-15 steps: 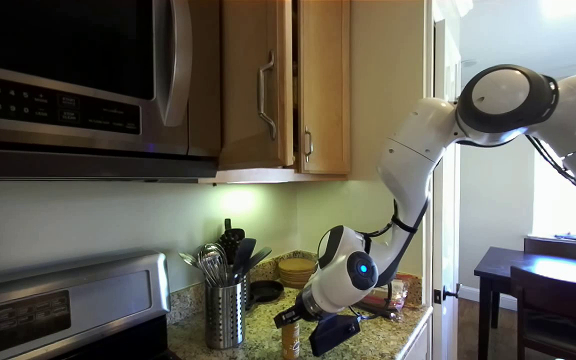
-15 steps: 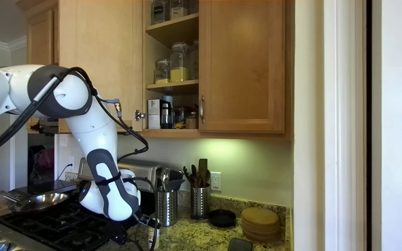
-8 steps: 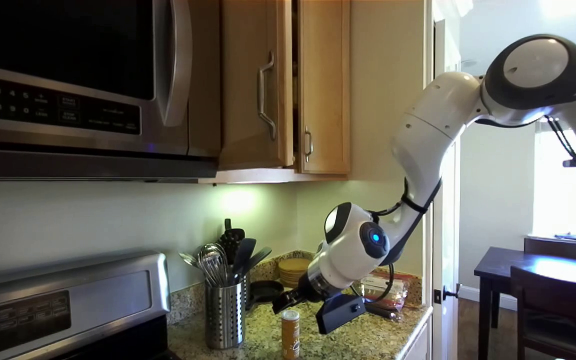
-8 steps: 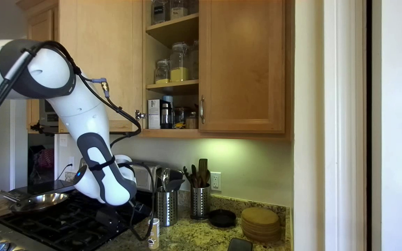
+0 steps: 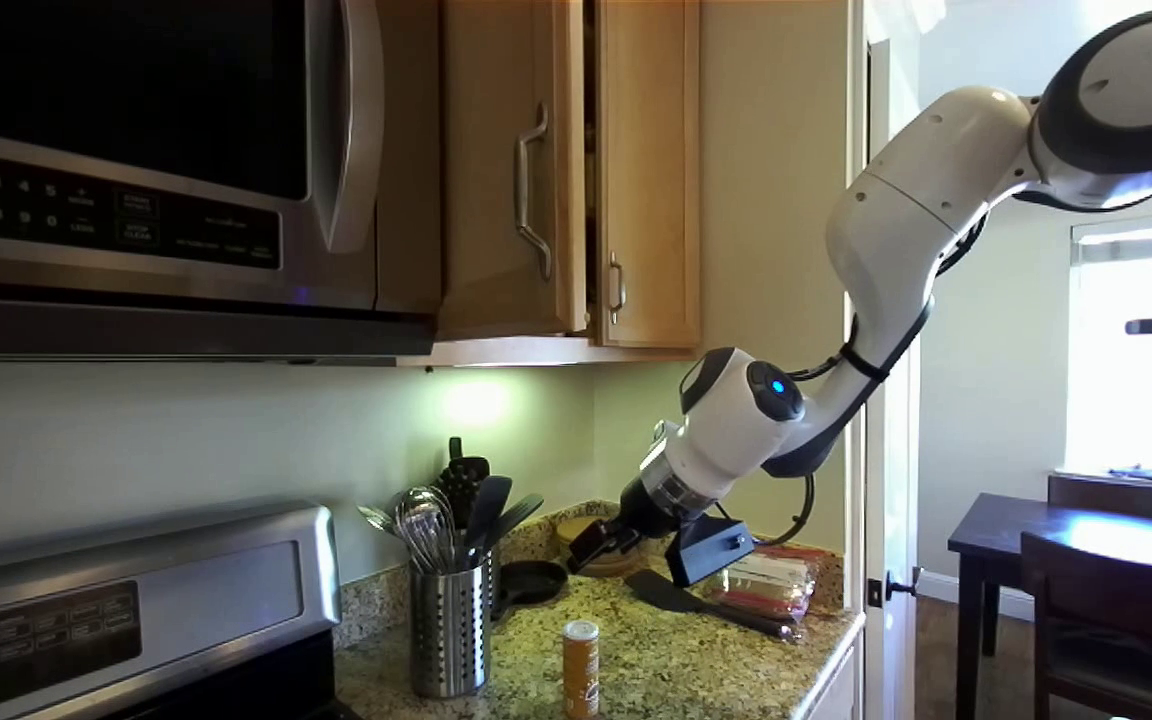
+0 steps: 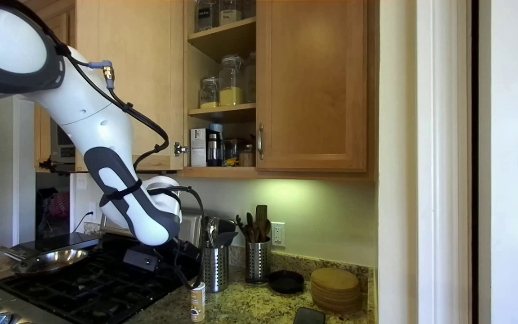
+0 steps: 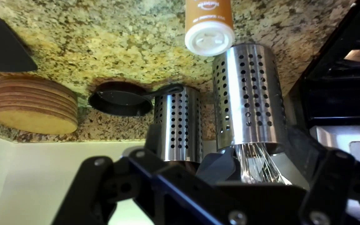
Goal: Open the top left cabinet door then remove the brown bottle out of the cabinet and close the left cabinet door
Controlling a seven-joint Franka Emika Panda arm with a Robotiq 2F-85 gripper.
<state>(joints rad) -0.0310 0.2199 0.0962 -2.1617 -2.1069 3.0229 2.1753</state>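
Cabinet (image 6: 223,171) above worktop (image 5: 676,668), left door (image 6: 151,54) standing open. Tool (image 7: 225,137) in the air, jaws wide apart, holding nothing. Steel utensil holder (image 5: 450,640) on worktop; near it, brown bottle (image 5: 581,672), upright, out of the cabinet, apart from tool.

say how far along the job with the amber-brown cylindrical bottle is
Done: the left honey-coloured wood panel door stands open, and the amber-brown cylindrical bottle stands upright on the speckled stone counter. In hand: nothing gripped; the black two-fingered gripper is open, apart from the bottle. Remaining: apparently just closing that door.
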